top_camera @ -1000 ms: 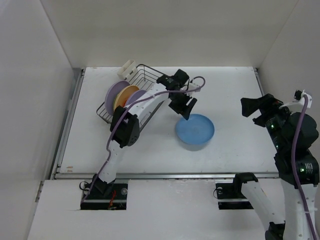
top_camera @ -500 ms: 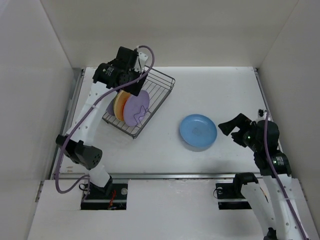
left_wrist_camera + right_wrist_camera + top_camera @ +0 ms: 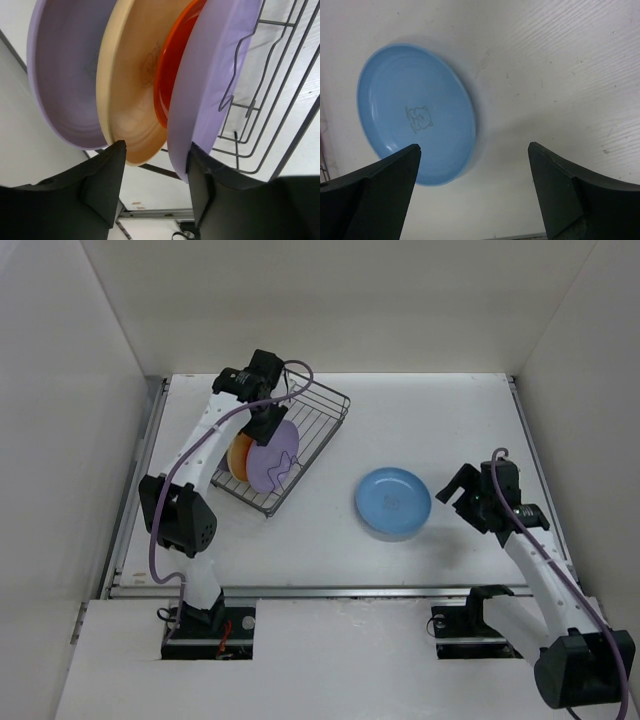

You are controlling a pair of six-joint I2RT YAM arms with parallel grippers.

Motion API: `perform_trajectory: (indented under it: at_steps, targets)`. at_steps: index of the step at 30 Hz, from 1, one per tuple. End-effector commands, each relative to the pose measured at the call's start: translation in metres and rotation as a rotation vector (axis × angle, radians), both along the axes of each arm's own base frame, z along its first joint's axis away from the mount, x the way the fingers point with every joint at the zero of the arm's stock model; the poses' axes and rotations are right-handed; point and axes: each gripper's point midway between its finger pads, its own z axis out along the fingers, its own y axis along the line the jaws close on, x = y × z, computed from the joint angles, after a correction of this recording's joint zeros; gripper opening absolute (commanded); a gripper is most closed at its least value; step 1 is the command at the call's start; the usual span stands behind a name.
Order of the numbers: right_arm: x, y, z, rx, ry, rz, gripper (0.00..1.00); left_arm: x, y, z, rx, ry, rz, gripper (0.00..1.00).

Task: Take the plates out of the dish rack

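The dish rack [image 3: 325, 415] stands at the back left of the table, its wires [image 3: 260, 115] close in the left wrist view. Upright in it are a lavender plate [image 3: 65, 75], a tan plate [image 3: 130, 90], a red-orange plate [image 3: 172, 75] and a front lavender plate [image 3: 210, 85] [image 3: 270, 462]. My left gripper [image 3: 268, 428] [image 3: 155, 170] is open at their rims; the front lavender plate's edge lies against the inner face of one finger [image 3: 205, 185], the other finger [image 3: 100, 185] stands by the tan plate. A blue plate [image 3: 394, 502] [image 3: 415, 115] lies flat mid-table. My right gripper [image 3: 462, 498] [image 3: 475, 147] is wide open beside its right edge, holding nothing.
White walls [image 3: 70, 440] close in the table on the left, back and right. A metal rail [image 3: 330, 590] runs along the near edge, another [image 3: 140, 480] along the left side beside the rack.
My left gripper has gone from beside the blue plate back to the plates in the rack. My right arm has come down next to the blue plate.
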Motion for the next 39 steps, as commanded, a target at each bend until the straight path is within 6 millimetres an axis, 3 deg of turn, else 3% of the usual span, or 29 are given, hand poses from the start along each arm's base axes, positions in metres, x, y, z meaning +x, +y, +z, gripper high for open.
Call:
perform_trajectory:
  at_steps: [1, 4, 12, 16, 19, 24, 27, 39]
  targets:
    - [0.02, -0.006, 0.015, -0.039, -0.09, -0.011, 0.94, 0.004, 0.006, 0.005, -0.008, -0.025, 0.011, 0.46]
    - [0.018, -0.004, 0.008, -0.034, -0.068, -0.004, 0.93, 0.003, 0.004, -0.002, -0.016, -0.005, 0.014, 0.24]
    - [0.012, 0.001, 0.017, -0.016, -0.118, 0.017, 0.93, -0.002, -0.004, -0.014, -0.06, 0.038, 0.012, 0.17]
    - [0.012, 0.001, 0.02, -0.015, -0.13, 0.017, 0.93, -0.001, -0.005, -0.02, -0.058, 0.054, 0.024, 0.0]
    - [0.008, 0.003, 0.019, -0.009, -0.121, 0.025, 0.93, 0.001, -0.007, -0.001, -0.087, 0.011, 0.047, 0.0]
    - [0.005, 0.002, 0.047, -0.004, -0.176, 0.024, 0.9, 0.001, -0.01, 0.057, -0.149, -0.135, 0.054, 0.0]
    - [0.004, 0.002, 0.067, -0.001, -0.217, 0.024, 0.9, -0.009, -0.016, 0.08, -0.157, -0.199, 0.029, 0.0]
    - [0.002, 0.007, 0.135, 0.018, -0.342, 0.051, 0.9, -0.037, -0.033, 0.133, -0.247, -0.302, -0.042, 0.0]
